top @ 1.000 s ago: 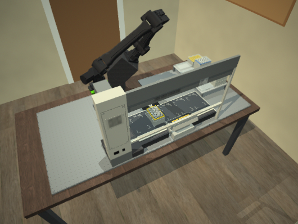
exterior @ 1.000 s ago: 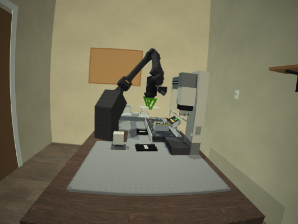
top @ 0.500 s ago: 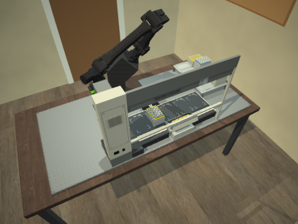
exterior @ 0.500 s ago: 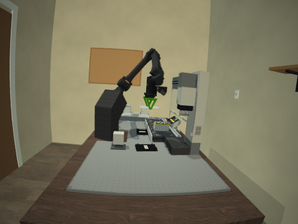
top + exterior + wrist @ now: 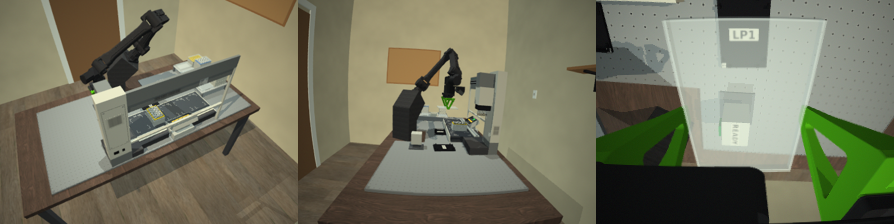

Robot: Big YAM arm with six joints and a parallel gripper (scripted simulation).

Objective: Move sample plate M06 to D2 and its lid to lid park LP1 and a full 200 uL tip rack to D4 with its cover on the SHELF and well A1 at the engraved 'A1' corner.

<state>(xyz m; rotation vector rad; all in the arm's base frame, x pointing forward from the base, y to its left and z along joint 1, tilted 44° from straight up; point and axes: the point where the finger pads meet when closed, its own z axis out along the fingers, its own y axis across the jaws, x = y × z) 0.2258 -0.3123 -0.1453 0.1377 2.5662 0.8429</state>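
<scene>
My gripper (image 5: 744, 112) (image 5: 447, 103) is shut on a clear flat lid (image 5: 746, 75) (image 5: 451, 107), with a green finger on each long edge. It holds the lid level, well above the table. Through the lid in the wrist view I see the grey pad marked LP1 (image 5: 744, 52) and the white READY button box below. A tip rack (image 5: 155, 112) with a yellow plate and pale tips sits on the deck, second position from the left in the top view. No sample plate shows on the deck.
The shelf (image 5: 168, 74) at the back holds a white flat item (image 5: 183, 67), a yellow rack (image 5: 194, 58) and a blue rack (image 5: 203, 60). A cream tower (image 5: 112, 124) and a gantry beam (image 5: 183, 79) stand over the deck. The READY box (image 5: 416, 138) and a black nest (image 5: 444, 147) sit on the grey mat.
</scene>
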